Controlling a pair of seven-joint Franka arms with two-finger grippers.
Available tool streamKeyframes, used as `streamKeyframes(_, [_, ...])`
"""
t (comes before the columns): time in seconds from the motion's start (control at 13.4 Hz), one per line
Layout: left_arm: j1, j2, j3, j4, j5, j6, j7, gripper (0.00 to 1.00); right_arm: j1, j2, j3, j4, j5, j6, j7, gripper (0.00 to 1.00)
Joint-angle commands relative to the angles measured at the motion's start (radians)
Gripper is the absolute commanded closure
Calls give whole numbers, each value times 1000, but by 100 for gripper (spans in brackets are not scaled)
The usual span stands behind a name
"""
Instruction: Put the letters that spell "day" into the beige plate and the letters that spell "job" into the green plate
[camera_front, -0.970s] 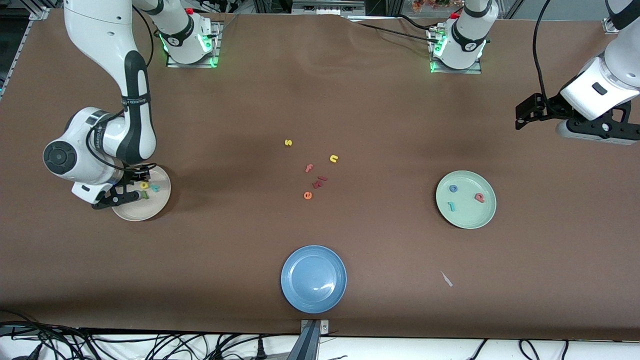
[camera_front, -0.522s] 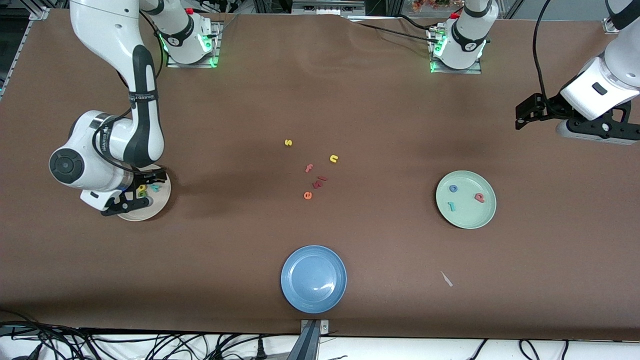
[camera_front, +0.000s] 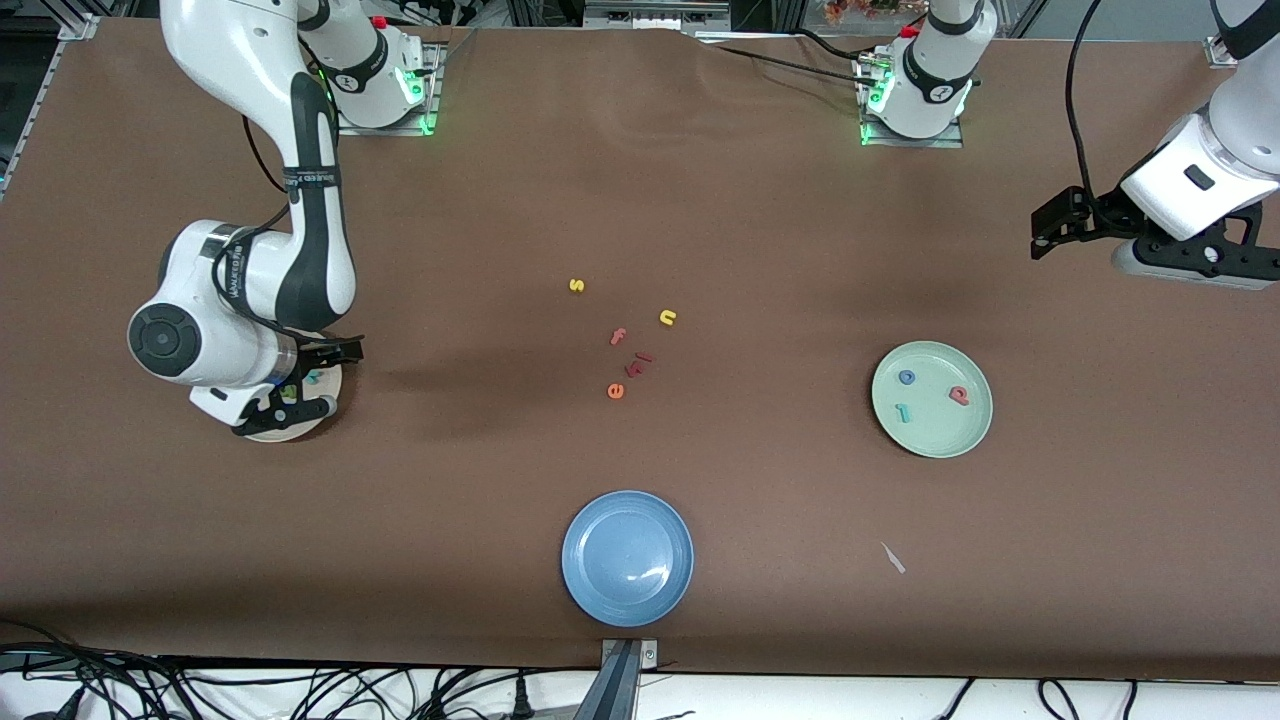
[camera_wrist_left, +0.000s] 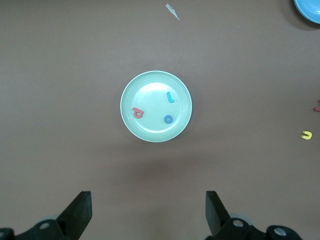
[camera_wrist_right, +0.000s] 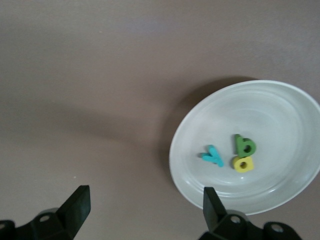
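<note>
The beige plate (camera_wrist_right: 280, 125) (camera_front: 300, 432) lies toward the right arm's end of the table. It holds the green d (camera_wrist_right: 244, 145), the yellow a (camera_wrist_right: 243, 163) and the teal y (camera_wrist_right: 213, 156). My right gripper (camera_front: 322, 378) (camera_wrist_right: 145, 200) hangs open and empty over that plate's rim and hides most of it in the front view. The green plate (camera_front: 940, 432) (camera_wrist_left: 150, 92) holds the blue o (camera_front: 907, 377) (camera_wrist_left: 168, 119), the teal j (camera_front: 904, 411) (camera_wrist_left: 170, 97) and the salmon-red b (camera_front: 959, 395) (camera_wrist_left: 138, 113). My left gripper (camera_front: 1045, 232) (camera_wrist_left: 147, 205) waits open, high over bare table at the left arm's end.
A blue plate (camera_front: 627, 557) sits near the front edge. Loose letters lie mid-table: a yellow s (camera_front: 575, 285), a yellow n (camera_front: 668, 317), a salmon f (camera_front: 618, 336), an orange e (camera_front: 615, 391) and red pieces (camera_front: 640, 363). A white scrap (camera_front: 893, 558) lies nearby.
My right gripper has opened, risen off the beige plate and shifted a little toward the table's middle. The green d stays in the plate. The left arm has not moved.
</note>
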Motion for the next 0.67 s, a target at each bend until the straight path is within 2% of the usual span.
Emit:
streamKeyframes(0.0, [1,10,-2,27,23,-23,-11,0,-52,-63,84,15,-77,-34,83,0])
streamKeyframes(0.15, [1,10,-2,27,24,-23,-13,0,-180,-147,262,3,-252,-28,213,0])
streamKeyframes(0.37, [1,10,-2,27,23,-23,-11,0,-377,-261,509,-24,-372,-37,284,0])
streamKeyframes(0.6, [1,10,-2,27,23,-23,-11,0,-510,-371,655,-72,-444,-40,341,0])
